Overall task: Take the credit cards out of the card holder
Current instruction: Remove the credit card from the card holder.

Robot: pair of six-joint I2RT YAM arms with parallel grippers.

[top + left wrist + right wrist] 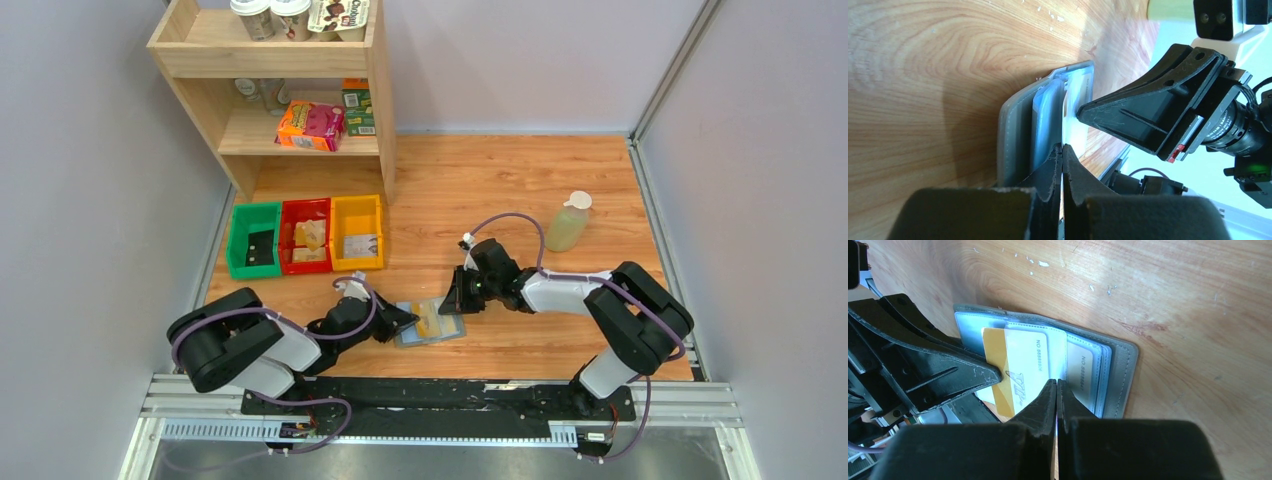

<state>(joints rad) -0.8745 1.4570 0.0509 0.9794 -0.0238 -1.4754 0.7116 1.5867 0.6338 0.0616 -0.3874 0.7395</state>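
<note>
A small grey bifold card holder is laid open on the wooden tabletop. A yellow-orange plastic credit card, partly out of its slot, is pinched by the left fingers. The right fingers are clenched, tips pressed on the holder.

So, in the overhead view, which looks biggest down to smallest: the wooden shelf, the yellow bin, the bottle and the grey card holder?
1. wooden shelf
2. yellow bin
3. bottle and card holder: these look about alike, and the card holder is partly hidden, so I won't rank them.
</note>
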